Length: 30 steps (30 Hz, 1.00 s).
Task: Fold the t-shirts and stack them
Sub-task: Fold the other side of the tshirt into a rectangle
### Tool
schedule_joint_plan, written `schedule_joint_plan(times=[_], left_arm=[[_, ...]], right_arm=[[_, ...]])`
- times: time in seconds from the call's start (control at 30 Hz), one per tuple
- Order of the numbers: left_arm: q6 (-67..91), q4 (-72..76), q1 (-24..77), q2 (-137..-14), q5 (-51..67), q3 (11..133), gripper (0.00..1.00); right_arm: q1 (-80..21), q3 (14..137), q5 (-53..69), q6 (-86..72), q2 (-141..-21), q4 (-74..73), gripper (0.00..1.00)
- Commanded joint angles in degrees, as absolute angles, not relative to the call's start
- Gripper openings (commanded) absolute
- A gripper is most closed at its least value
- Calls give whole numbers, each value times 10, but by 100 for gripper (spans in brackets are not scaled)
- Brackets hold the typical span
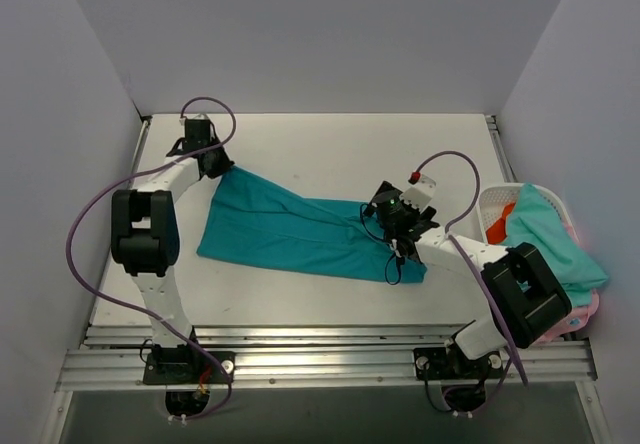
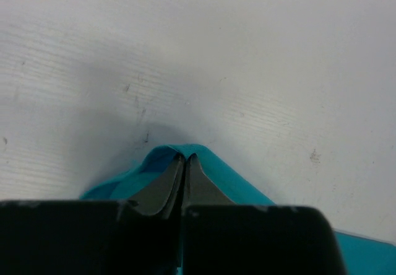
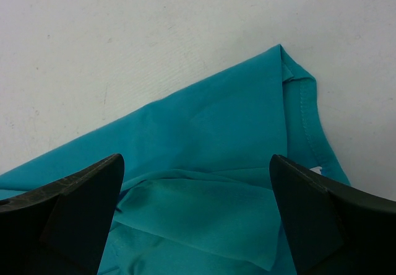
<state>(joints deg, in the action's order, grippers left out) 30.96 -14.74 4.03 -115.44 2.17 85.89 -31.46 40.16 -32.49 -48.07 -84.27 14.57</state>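
A deep teal t-shirt [image 1: 300, 229] lies stretched across the middle of the table, folded into a long band. My left gripper [image 1: 218, 167] is shut on its far left corner. In the left wrist view the fingertips [image 2: 184, 157] pinch a peak of teal cloth [image 2: 232, 179]. My right gripper [image 1: 396, 236] hovers over the shirt's right end, open. In the right wrist view the wide-apart fingers [image 3: 86, 207] frame a loose folded flap of the teal t-shirt [image 3: 216, 120], touching nothing. Other t-shirts, pale aqua [image 1: 548, 239], orange-red [image 1: 500, 220] and pink [image 1: 582, 314], sit in the basket.
A white lattice basket [image 1: 490, 202] stands at the table's right edge beside the right arm. Grey walls close in the table on the left, back and right. A metal rail [image 1: 330, 349] runs along the near edge.
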Motion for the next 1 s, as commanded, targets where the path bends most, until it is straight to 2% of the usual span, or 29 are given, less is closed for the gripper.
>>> schedule_joint_plan(times=[0.0,0.2,0.37,0.8,0.83,0.87,0.9,0.93,0.97], left_arm=[[301,-160,33,-1085,5,818,2],[317,-155,32,-1028,-99,683,2],[330,-94,34,-961,-84,592,2],[369,-236,39,-979,-209,627,3],[373,-244,39,-984,-213,631,9],[376,-257,39,-987,-215,636,23],[383,-259,39,-987,-216,636,52],[385,-260,39,-984,-216,635,65],[389,-264,39,-981,-217,628,85]], right_arm=[[-311,403,-329,-475,-854,156,100],[-314,401,-330,-475,-860,160,100],[-318,408,-331,-475,-878,159,100],[-321,424,-350,-479,-894,136,100],[-321,425,-352,-480,-895,135,100],[-321,425,-352,-481,-895,133,100],[-321,425,-353,-482,-896,131,100],[-321,426,-356,-483,-895,129,100],[-321,426,-358,-484,-896,124,100]])
